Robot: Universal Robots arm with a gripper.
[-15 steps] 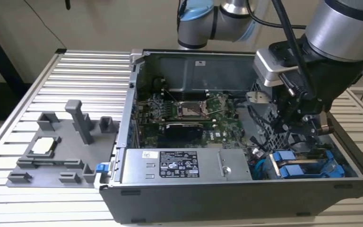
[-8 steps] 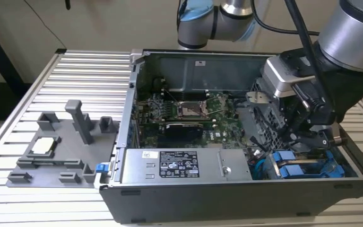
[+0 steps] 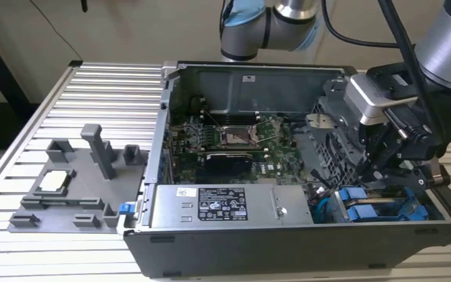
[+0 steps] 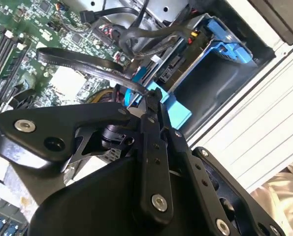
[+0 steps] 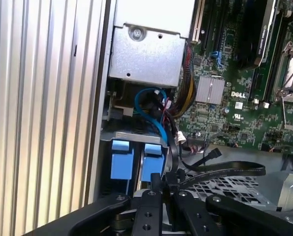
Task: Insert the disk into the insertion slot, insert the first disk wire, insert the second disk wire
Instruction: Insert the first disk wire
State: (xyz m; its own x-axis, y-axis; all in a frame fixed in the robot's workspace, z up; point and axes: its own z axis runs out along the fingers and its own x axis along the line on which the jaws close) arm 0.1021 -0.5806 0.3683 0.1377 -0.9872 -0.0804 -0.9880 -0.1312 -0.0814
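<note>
In the open computer case, two bright blue carrier tabs sit in the grey drive bay, the insertion slot, at the corner near the exterior view's right. The disk itself is mostly hidden in the slot; its blue tabs face out. My gripper hangs just above these tabs. In both wrist views its fingers are shut on the end of a flat black wire that loops back over the perforated cage. The fingertips sit right by a blue tab. A thin blue wire curves beside the bay.
The silver labelled power-supply box lies along the case's front, beside the bay. The motherboard fills the case's middle. A grey fixture plate with posts stands on the ribbed table at the exterior view's left. Bundled cables crowd the bay's mouth.
</note>
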